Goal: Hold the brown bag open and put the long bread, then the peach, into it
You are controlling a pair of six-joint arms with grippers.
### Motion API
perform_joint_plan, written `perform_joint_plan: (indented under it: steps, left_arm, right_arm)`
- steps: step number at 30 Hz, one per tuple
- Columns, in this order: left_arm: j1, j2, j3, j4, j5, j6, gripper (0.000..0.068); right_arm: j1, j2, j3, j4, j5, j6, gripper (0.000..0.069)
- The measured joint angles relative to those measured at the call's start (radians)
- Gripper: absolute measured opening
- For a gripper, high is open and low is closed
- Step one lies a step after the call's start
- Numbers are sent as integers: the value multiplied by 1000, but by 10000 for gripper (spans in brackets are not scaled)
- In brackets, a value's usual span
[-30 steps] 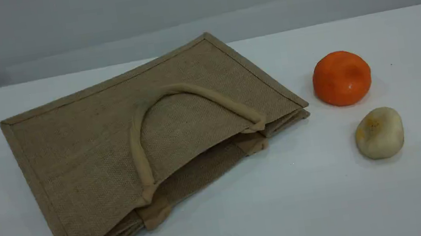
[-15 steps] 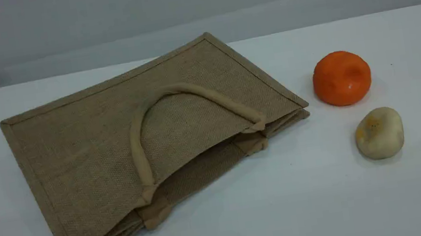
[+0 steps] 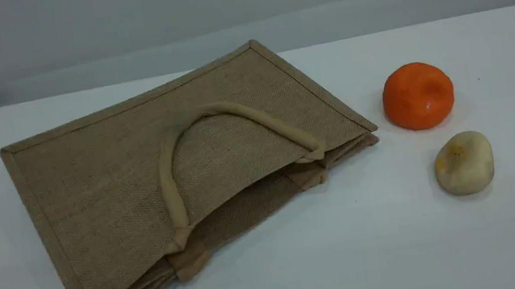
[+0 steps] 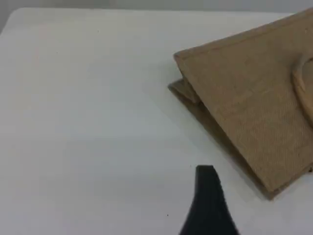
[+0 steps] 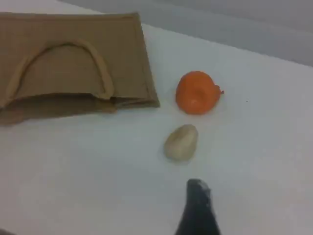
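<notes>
Both grippers stand wide and empty above the table [image 3: 305, 269], the left gripper [image 4: 208, 205] near a corner of the flat brown bag [image 3: 141, 181], the right gripper [image 5: 198, 210] near a beige lump [image 5: 181, 142] and orange ball [image 5: 197, 93].

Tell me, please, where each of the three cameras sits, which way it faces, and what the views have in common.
Scene view: fixed, looking down at a slant across the table at the flat brown bag, the orange ball and the beige lump; no arm shows.
Left wrist view: above the table, facing a bag corner; one dark fingertip of the left pincer shows.
Right wrist view: above the table, facing bag, ball and lump; one fingertip of the right pincer shows.
Shared: all three show the bag; scene and right wrist views share ball and lump.
</notes>
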Motion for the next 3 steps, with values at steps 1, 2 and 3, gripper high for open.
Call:
perform_joint_plan:
  steps: [1, 2, 3]
  left_arm:
    - [0, 0, 0, 0, 0, 0, 450]
    - [0, 0, 0, 0, 0, 0, 450]
    - [0, 0, 0, 0, 0, 0, 450]
  right_arm:
    - [0, 0, 0, 0, 0, 0, 458]
    - [0, 0, 0, 0, 0, 0, 458]
    - [0, 0, 0, 0, 0, 0, 458]
